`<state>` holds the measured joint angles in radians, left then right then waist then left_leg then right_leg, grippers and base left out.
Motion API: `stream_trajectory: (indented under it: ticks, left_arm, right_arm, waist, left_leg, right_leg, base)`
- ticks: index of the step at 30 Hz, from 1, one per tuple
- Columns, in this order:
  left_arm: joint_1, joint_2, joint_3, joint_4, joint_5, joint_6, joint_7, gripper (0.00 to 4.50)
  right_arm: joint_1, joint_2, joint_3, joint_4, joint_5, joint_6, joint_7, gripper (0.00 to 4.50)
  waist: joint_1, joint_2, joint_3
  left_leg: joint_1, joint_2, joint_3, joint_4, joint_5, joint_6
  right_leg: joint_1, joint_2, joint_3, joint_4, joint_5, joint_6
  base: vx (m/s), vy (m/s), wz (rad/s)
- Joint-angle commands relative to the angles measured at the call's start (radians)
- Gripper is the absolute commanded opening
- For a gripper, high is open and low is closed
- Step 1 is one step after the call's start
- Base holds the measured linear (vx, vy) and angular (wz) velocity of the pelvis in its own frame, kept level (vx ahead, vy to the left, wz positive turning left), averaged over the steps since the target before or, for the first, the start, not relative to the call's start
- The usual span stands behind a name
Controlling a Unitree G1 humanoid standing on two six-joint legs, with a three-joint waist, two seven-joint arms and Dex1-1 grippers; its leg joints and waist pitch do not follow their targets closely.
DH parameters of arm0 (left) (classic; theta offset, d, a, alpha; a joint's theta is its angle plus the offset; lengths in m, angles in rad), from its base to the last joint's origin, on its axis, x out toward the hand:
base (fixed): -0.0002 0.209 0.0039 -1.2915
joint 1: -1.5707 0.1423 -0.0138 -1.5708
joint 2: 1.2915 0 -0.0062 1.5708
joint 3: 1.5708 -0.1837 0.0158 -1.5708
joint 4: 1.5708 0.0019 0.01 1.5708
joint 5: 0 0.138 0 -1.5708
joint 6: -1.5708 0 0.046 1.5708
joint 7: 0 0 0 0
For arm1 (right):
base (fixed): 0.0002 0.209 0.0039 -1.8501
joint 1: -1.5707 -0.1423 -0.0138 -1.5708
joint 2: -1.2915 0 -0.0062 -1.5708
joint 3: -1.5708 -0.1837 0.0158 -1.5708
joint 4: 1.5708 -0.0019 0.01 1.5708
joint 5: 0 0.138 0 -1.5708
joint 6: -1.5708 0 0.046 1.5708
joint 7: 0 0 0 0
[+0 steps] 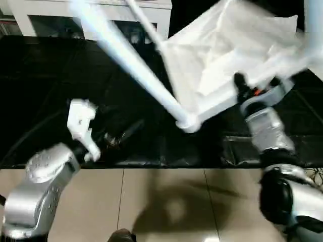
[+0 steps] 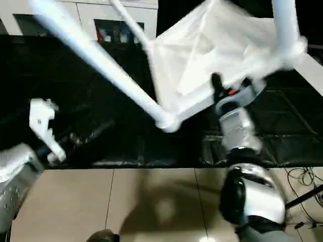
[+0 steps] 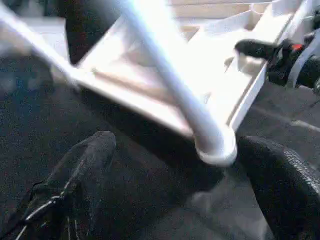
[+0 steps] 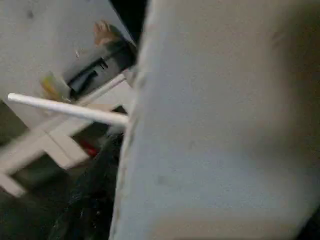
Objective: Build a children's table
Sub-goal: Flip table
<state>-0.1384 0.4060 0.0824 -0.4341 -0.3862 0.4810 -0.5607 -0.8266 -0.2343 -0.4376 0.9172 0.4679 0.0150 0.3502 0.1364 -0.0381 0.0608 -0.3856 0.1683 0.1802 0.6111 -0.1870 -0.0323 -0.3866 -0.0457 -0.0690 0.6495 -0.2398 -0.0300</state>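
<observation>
I have the children's table [image 1: 227, 60] up off the black mat [image 1: 45, 101], tipped over so its ribbed underside faces me, with its legs sticking out in different directions. One long leg [image 1: 131, 65] runs from its corner socket [image 1: 187, 122] up and away toward the far left; another leg [image 2: 285, 25] rises at the far right.

My right gripper [image 1: 255, 85] is on the near edge of the tabletop. From the head camera I see one black finger [image 1: 241, 85] lying against the white rim, and the left wrist camera shows the same finger [image 3: 257, 48] reaching over the rim into the ribbed underside. So the right fingers are nearly closed and clamped on the tabletop's edge, carrying the table. The right wrist camera looks along a blurred white surface of the table close up.

My left gripper [image 1: 118, 135] is low over the mat at the left, apart from the table. In the left wrist view its two black fingers [image 3: 82, 175] stand spread wide with nothing between them; the corner socket with its leg hangs just beyond them, not touched.

Behind the mat stands a white cabinet [image 1: 101, 20] with glass doors. The near floor [image 1: 161, 201] is beige tile.
</observation>
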Motion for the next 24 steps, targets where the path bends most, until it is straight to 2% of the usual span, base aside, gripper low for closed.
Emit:
stream_trajectory:
  ticks: [1,3,5,7,9,11,15,17,22,24]
  left_arm:
    - [-0.011,0.008,-0.016,-0.038,0.011,0.024,0.006,4.5]
    - [-0.019,0.013,-0.021,-0.047,0.02,0.03,0.011,4.5]
    - [-0.044,0.023,-0.035,-0.065,0.039,0.023,0.02,4.5]
    - [-0.066,0.02,-0.039,-0.083,0.028,0.029,0.031,4.5]
    - [-0.077,0.02,-0.04,-0.09,0.028,0.031,0.034,4.5]
    - [-0.102,0.036,-0.047,-0.094,0.051,0.026,0.039,4.5]
    - [-0.134,0.042,-0.048,-0.078,0.083,0.035,0.064,4.5]
    - [-0.164,0.05,-0.061,-0.056,0.133,0.033,0.099,4.5]
    - [-0.186,0.063,-0.096,-0.039,0.176,0.009,0.101,4.5]
    - [-0.199,0.085,-0.148,-0.006,0.253,-0.04,0.101,4.5]
  right_arm:
    - [0.006,-0.042,0.05,-0.049,-0.097,-0.027,-0.048,2.11]
    - [0.01,-0.052,0.068,-0.058,-0.125,-0.024,-0.071,2.08]
    - [0.018,-0.077,0.118,-0.092,-0.209,-0.02,-0.138,2.08]
    - [0.018,-0.086,0.141,-0.116,-0.248,-0.005,-0.188,2.08]
    - [0.016,-0.086,0.148,-0.129,-0.258,0.009,-0.212,2.08]
    - [0.016,-0.09,0.183,-0.175,-0.288,0.045,-0.231,2.06]
    - [0.001,-0.098,0.217,-0.191,-0.321,0.1,-0.244,2.01]
    - [-0.014,-0.101,0.243,-0.193,-0.339,0.139,-0.255,1.99]
    - [-0.013,-0.096,0.287,-0.206,-0.356,0.149,-0.192,1.96]
    - [-0.003,-0.093,0.326,-0.229,-0.373,0.167,-0.151,1.96]
  waist:
    - [-0.012,-0.009,-0.072]
    - [-0.017,-0.007,-0.069]
    - [-0.024,-0.007,-0.07]
    - [-0.027,-0.008,-0.069]
    - [-0.026,-0.007,-0.068]
    - [-0.029,-0.008,-0.066]
    - [-0.035,-0.007,-0.065]
    - [-0.038,-0.011,-0.065]
    - [-0.039,-0.013,-0.066]
    - [-0.04,-0.013,-0.067]
  left_leg:
    - [0.02,0.062,-0.016,-0.058,-0.007,0.032]
    - [0.021,0.062,-0.014,-0.059,-0.028,0.024]
    - [0.023,0.063,-0.016,-0.06,-0.045,0.011]
    - [0.025,0.064,-0.017,-0.062,-0.054,-0.002]
    - [0.028,0.062,-0.015,-0.062,-0.076,-0.014]
    - [0.025,0.061,-0.016,-0.064,-0.097,-0.024]
    - [0.024,0.062,-0.019,-0.067,-0.126,-0.044]
    - [0.024,0.062,-0.019,-0.066,-0.132,-0.048]
    - [0.024,0.063,-0.019,-0.065,-0.137,-0.051]
    - [0.021,0.062,-0.021,-0.065,-0.122,-0.046]
  right_leg:
    - [0.05,-0.098,0.06,-0.058,0.065,-0.188]
    - [0.048,-0.098,0.063,-0.063,0.033,-0.181]
    - [0.047,-0.095,0.062,-0.066,0.001,-0.165]
    - [0.045,-0.093,0.062,-0.066,-0.007,-0.161]
    - [0.042,-0.092,0.063,-0.07,-0.032,-0.157]
    - [0.043,-0.091,0.063,-0.073,-0.056,-0.148]
    - [0.042,-0.09,0.062,-0.076,-0.088,-0.125]
    - [0.041,-0.089,0.063,-0.077,-0.087,-0.122]
    - [0.039,-0.092,0.064,-0.077,-0.099,-0.12]
    - [0.041,-0.091,0.064,-0.075,-0.07,-0.12]
  base:
    - [0.0,0.0,0.0]
    - [0.0,0.0,0.0]
    - [0.0,0.0,0.0]
    - [0.0,0.0,0.0]
    - [0.0,0.0,0.0]
    - [0.0,0.0,0.0]
    - [0.0,0.0,0.0]
    - [0.0,0.0,0.0]
    - [0.0,0.0,0.0]
    - [0.0,0.0,0.0]
